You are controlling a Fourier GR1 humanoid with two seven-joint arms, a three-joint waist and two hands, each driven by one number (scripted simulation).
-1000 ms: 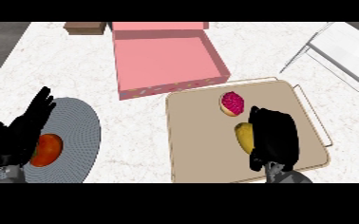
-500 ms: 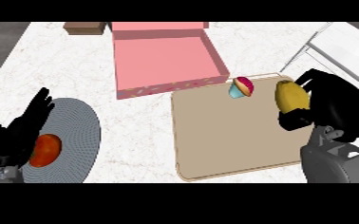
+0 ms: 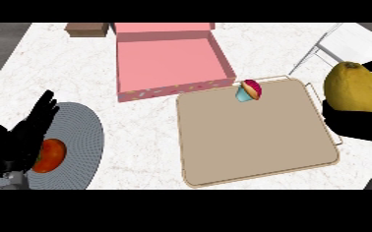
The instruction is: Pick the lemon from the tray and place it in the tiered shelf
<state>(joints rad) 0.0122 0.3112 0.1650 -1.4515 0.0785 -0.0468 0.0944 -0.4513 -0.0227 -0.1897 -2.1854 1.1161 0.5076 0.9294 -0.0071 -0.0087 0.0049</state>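
Carrying lemon (image 3: 350,86) in right hand (image 3: 347,123) at view's right edge; lemon sitting atop the black hand, lifted clear of tray (image 3: 254,137), just off its right rim; fingers apparently cupped round lemon's underside, mostly cut off by the edge, so grasp judged, not fully seen.

Key relation: tiered shelf (image 3: 338,42) lying up and slightly left of lemon in view, i.e. farther from robot, white frame showing at upper right corner; lemon's long axis running roughly toward/away from robot, tilted a little; right hand far nearer the shelf than left, so transfer staying w/ right arm.

Resting left hand (image 3: 29,132) at lower left, fingers straight and relaxed, over edge of grey plate (image 3: 80,142) beside a red-orange fruit (image 3: 49,156); holding nothing.

Remaining on tray: small cupcake-like item (image 3: 248,91) near its far rim; pink box (image 3: 170,59) lying open behind tray; brown block (image 3: 87,29) at top left.

Step in hand, est.: transport phase; next needing fwd reach into a shelf tier, then release; shelf openings not visible, so tier choice unclear.
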